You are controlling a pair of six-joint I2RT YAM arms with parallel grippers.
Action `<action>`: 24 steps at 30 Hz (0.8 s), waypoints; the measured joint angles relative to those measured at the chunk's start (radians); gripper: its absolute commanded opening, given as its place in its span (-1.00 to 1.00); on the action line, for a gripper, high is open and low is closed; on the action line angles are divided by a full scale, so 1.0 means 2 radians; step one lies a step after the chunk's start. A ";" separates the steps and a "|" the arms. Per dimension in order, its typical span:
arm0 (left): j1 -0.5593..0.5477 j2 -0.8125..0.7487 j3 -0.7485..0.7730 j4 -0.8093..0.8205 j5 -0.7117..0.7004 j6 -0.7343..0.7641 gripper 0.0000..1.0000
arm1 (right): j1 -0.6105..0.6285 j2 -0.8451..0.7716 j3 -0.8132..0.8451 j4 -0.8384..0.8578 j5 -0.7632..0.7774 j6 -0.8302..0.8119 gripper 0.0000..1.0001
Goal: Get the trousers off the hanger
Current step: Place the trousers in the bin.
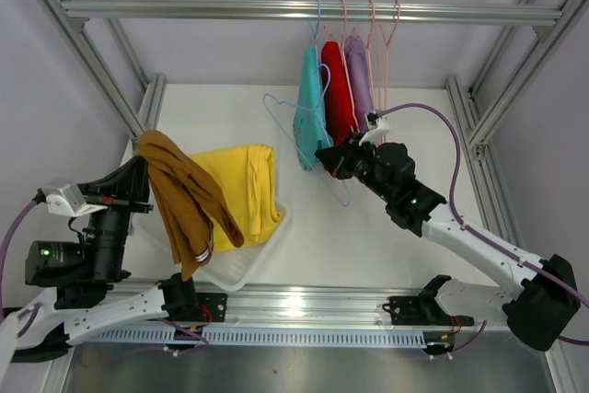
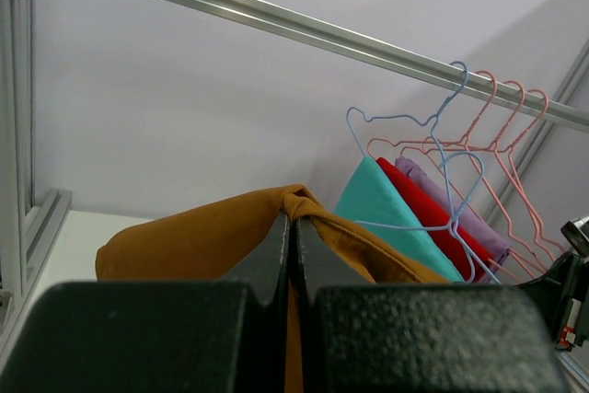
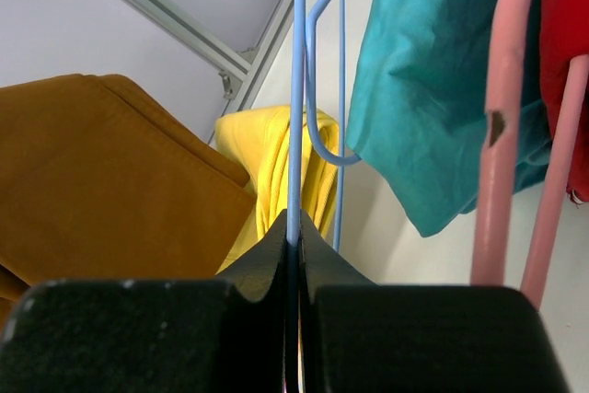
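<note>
My left gripper [image 1: 144,178] is shut on the brown trousers [image 1: 184,195] and holds them up over the left of the tray; its jaws pinch a fold [image 2: 296,218]. The yellow trousers [image 1: 248,186] lie in the white tray [image 1: 241,271]. Teal [image 1: 310,117], red [image 1: 337,98] and lilac trousers [image 1: 360,80] hang on hangers from the back rail. My right gripper [image 1: 328,157] is shut on the wire of an empty blue hanger [image 3: 294,135], which it holds up in front of the teal trousers [image 3: 433,89].
Pink hangers [image 1: 385,39] hang on the aluminium rail [image 1: 313,10] to the right of the garments. Frame posts stand at both sides of the white table [image 1: 368,236].
</note>
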 measured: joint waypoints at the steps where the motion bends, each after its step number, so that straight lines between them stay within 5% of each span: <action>1: 0.000 -0.008 -0.005 0.001 -0.002 -0.002 -0.99 | 0.000 -0.002 -0.001 -0.003 0.000 0.000 -1.00; 15: 0.000 -0.025 -0.019 0.008 -0.015 -0.004 -0.99 | 0.001 -0.003 -0.009 -0.011 0.003 -0.004 -1.00; 24: 0.000 0.005 -0.082 0.099 -0.037 0.013 -0.99 | -0.003 -0.004 -0.024 -0.009 0.002 -0.004 -1.00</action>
